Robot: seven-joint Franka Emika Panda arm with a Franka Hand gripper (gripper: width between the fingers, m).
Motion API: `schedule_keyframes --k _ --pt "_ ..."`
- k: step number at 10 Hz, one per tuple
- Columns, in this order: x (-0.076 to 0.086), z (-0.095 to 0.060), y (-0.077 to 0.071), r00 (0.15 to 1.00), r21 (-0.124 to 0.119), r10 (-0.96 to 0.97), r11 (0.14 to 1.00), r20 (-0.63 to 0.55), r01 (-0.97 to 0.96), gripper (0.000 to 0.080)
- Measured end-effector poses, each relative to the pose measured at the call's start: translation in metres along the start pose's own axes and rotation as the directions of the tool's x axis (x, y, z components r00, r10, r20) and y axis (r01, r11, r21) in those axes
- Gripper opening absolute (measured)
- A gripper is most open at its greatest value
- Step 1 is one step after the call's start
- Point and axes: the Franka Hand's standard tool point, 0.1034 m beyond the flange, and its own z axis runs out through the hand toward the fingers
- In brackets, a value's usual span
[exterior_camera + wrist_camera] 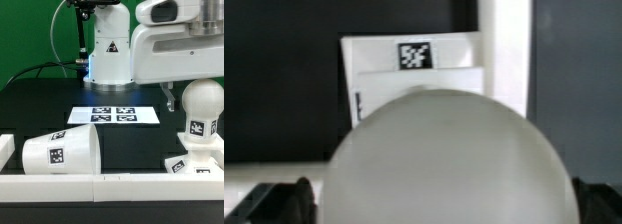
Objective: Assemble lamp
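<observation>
Tipped shade (60, 150) lies near the marker board (115, 114), apart from the bulb (203, 108).

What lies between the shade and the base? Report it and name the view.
Only bare black table separates the shade from the base; the marker board lies farther back. The exterior view shows this.

Shows a marker board (113, 114) lying flat on a black table (40, 105), four tags face up. Has a low white rail (130, 188) along the table's near edge, a green backdrop (30, 30) behind, and, probably, a thin pale cable (77, 35) hanging before it.
</observation>
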Motion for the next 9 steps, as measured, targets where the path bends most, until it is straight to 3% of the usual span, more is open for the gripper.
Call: schedule_keyframes --k 3,6,7,9 --pt "-0.0032 -0.0052 0.0052 0.954 -0.026 -0.297 0.955 -0.028 0.296 0.0698" --pt "-0.0034 -0.0040 0.0050 0.960 -0.025 -0.279 0.960 -0.027 0.278 0.0672" --pt "-0.0035 -0.0040 0.0049 0.965 -0.024 -0.262 0.965 -0.028 0.261 0.0571" --pt "-0.0034 -0.0040 0.0047 0.986 -0.020 -0.161 0.987 -0.030 0.161 0.0571"
